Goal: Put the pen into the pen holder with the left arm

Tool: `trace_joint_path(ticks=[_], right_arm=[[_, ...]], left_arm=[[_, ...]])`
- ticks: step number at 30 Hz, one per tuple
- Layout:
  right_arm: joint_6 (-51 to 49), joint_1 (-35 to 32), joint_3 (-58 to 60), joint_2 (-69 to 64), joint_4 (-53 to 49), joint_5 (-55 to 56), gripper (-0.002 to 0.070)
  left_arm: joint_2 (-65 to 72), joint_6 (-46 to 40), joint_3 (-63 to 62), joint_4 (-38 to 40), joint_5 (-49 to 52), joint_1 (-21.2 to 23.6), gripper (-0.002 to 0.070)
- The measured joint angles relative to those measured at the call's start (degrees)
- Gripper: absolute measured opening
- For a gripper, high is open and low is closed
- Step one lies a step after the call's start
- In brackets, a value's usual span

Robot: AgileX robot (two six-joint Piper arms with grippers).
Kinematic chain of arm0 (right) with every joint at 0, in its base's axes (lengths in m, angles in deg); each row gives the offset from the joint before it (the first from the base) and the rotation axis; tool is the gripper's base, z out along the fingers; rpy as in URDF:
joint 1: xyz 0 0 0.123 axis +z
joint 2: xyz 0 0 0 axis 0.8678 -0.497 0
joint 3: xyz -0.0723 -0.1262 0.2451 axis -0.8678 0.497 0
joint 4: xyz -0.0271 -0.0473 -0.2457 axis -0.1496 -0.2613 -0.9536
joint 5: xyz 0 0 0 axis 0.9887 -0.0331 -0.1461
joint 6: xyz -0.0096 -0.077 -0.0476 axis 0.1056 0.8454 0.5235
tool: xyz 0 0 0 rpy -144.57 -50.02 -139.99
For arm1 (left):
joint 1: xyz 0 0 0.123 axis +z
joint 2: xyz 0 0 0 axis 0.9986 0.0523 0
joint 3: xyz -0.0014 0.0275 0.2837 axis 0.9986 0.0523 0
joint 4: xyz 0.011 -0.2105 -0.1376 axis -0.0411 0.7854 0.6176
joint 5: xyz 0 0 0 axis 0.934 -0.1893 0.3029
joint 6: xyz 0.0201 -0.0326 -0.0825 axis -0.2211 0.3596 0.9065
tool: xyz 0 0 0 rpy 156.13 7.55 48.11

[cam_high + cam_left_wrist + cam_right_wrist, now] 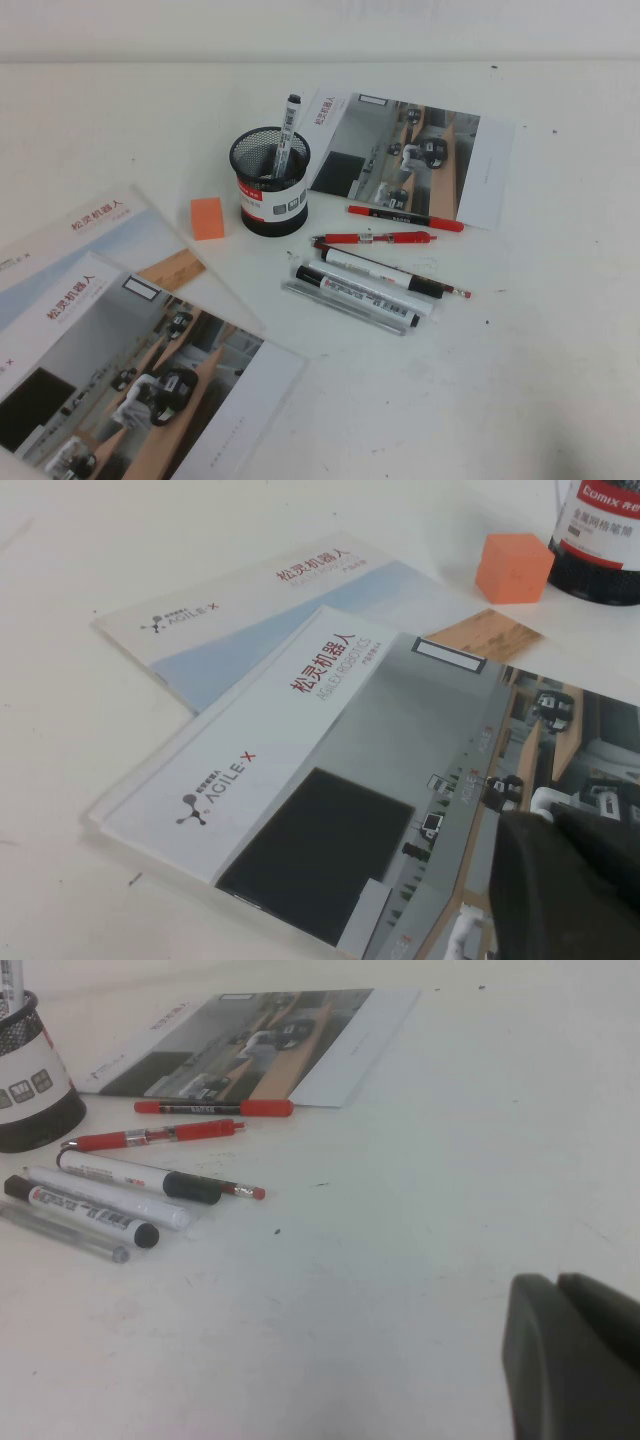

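The pen (345, 306), slim with a clear grey barrel, lies flat on the white table in front of two white markers; it also shows in the right wrist view (60, 1232). The black mesh pen holder (270, 185) stands upright behind them with one black-capped marker (287, 135) in it. Its lower part shows in the left wrist view (600, 540) and the right wrist view (30, 1080). Neither arm appears in the high view. My left gripper (555, 825) is shut and empty above the brochures, far from the pen. My right gripper (555, 1285) is shut and empty over bare table.
Two white markers (375, 280) and two red pens (375, 238) lie beside the pen. An orange cube (208, 218) sits left of the holder. Two brochures (110, 350) lie at the front left, and another brochure (410, 155) lies behind the pens.
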Motion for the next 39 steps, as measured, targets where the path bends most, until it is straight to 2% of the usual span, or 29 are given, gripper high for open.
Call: trace_joint_path(ticks=[39], right_arm=[[0.0,0.0,0.0,0.0,0.0,0.0,-0.0020]], left_arm=[[0.0,0.0,0.1,-0.8,-1.8,0.0,-0.0001]])
